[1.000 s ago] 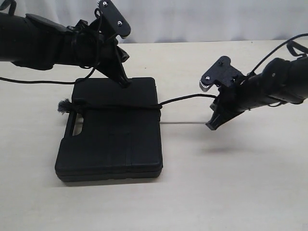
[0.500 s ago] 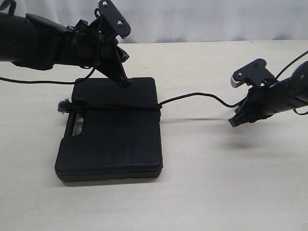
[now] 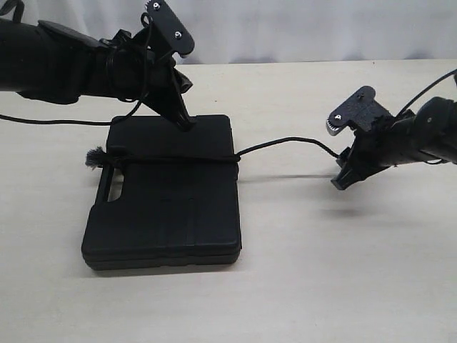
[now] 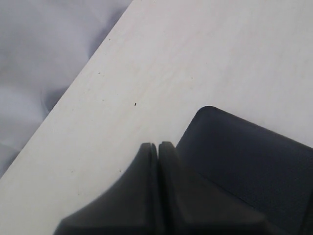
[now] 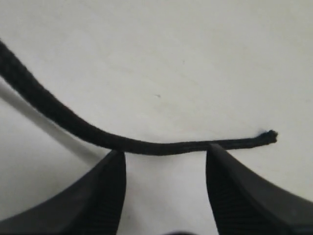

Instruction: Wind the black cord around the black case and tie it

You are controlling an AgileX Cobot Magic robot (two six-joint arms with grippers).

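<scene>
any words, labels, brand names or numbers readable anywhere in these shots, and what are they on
None: no word, label, brand, number or sign can be read in any view. The black case shows only plain black plastic, and the black cord and the table carry no print.

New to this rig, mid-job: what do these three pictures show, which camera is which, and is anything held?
Two black robot arms, each ending in a two-fingered gripper. The wide picture is from a camera off the arms; the two close-ups are from cameras on each wrist. On the pale table lies a flat black plastic case with a thin black braided cord wrapped across its lid. The left gripper is shut, holding nothing, tips on the case. The right gripper is open; the cord's loose end lies across its fingers, unclamped.
</scene>
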